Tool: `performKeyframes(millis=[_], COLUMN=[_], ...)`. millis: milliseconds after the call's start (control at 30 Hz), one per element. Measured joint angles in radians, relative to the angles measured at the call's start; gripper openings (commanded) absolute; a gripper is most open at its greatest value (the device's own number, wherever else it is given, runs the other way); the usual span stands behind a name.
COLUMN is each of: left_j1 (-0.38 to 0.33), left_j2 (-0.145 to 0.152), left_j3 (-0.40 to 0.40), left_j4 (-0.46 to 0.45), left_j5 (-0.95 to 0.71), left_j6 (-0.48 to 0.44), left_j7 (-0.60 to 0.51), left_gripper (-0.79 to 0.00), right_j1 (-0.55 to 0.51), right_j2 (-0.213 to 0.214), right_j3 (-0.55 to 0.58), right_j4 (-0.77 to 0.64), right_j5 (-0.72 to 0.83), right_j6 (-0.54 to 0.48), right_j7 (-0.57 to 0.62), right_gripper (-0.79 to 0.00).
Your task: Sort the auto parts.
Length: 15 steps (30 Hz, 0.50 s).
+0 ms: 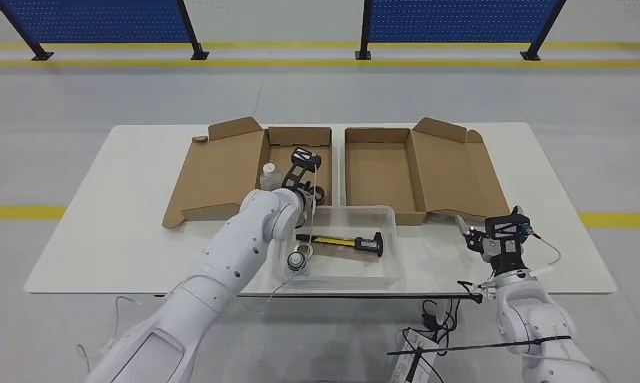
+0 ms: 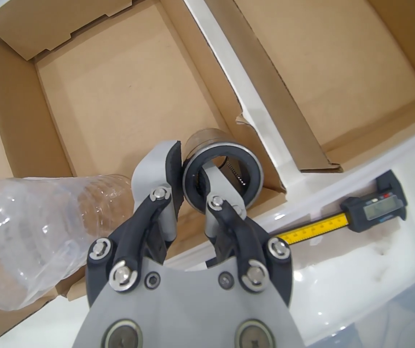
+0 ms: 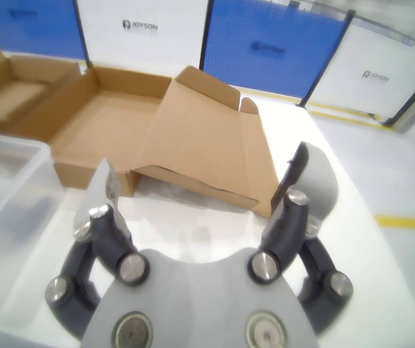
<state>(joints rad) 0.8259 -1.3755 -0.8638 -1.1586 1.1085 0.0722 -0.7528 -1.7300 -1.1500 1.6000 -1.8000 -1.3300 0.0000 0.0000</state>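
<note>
The bearing [image 2: 254,179] is smooth metal, the box [image 2: 120,92] matt cardboard, the bottle [image 2: 30,237] clear glossy plastic.

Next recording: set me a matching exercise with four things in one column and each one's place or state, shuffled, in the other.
Things:
1 metal bearing
2 caliper
3 plastic bottle
4 right gripper

Places or states:
A open, over the table
B in the clear bin
C pinched by the left gripper
D loose in the left cardboard box

Pairs: 1-C, 2-B, 3-D, 4-A
</note>
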Motion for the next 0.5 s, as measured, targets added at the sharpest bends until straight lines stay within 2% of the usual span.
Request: performKeyframes(millis=[133, 233, 267, 300, 333, 500], left_j1=[0.001, 0.006, 0.008, 0.010, 0.012, 0.026], left_j2=[-0.003, -0.004, -0.005, -0.005, -0.005, -0.005], left_j3=[-0.002, -0.006, -0.007, -0.008, -0.009, -0.018], left_j4=[0.002, -0.003, -0.006, -0.010, -0.014, -0.053], left_j5=[0.004, 0.009, 0.010, 0.012, 0.014, 0.029], left_j6=[-0.001, 0.001, 0.001, 0.001, 0.001, -0.001], left_j7=[0.000, 0.000, 0.000, 0.000, 0.000, 0.008], left_gripper=[-0.539, -0.394, -0.163, -0.022, 0.000, 0.000], right_j1=[0.000, 0.000, 0.000, 0.000, 0.000, 0.000], right_j2=[0.000, 0.000, 0.000, 0.000, 0.000, 0.000], right_j3=[0.000, 0.000, 0.000, 0.000, 0.000, 0.000], right_j4=[0.000, 0.000, 0.000, 0.000, 0.000, 0.000], right_j5=[0.000, 0.000, 0.000, 0.000, 0.000, 0.000], right_j6=[0.000, 0.000, 0.000, 0.000, 0.000, 0.000], right_j7=[0.000, 0.000, 0.000, 0.000, 0.000, 0.000], right_gripper=[0.000, 0.000, 0.000, 0.000, 0.000, 0.000])
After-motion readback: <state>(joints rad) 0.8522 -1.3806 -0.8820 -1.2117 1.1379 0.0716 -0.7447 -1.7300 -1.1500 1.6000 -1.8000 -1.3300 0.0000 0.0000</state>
